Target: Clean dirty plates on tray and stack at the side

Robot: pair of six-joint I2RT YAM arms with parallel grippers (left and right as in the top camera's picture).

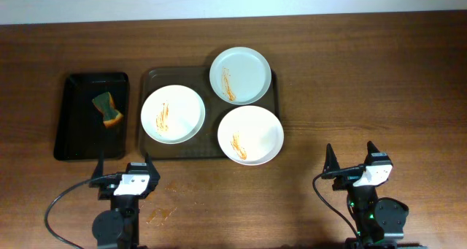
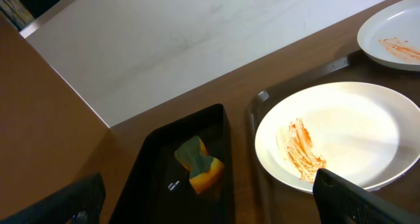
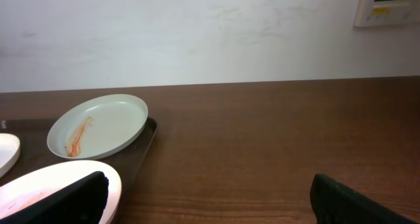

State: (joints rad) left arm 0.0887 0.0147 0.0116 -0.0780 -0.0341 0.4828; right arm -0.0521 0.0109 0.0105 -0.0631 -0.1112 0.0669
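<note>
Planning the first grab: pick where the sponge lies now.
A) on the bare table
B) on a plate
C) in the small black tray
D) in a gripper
C: the sponge lies inside the black tray, left of the brown tray.

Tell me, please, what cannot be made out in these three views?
- Right wrist: front plate cut off by the bottom edge and partly behind a finger of the right end effector; left plate cut off by the left edge.
- Left wrist: back plate cut off by the right edge; front plate not in view.
- Overhead: tray floor mostly hidden under the plates; orange spot too small to identify.
</note>
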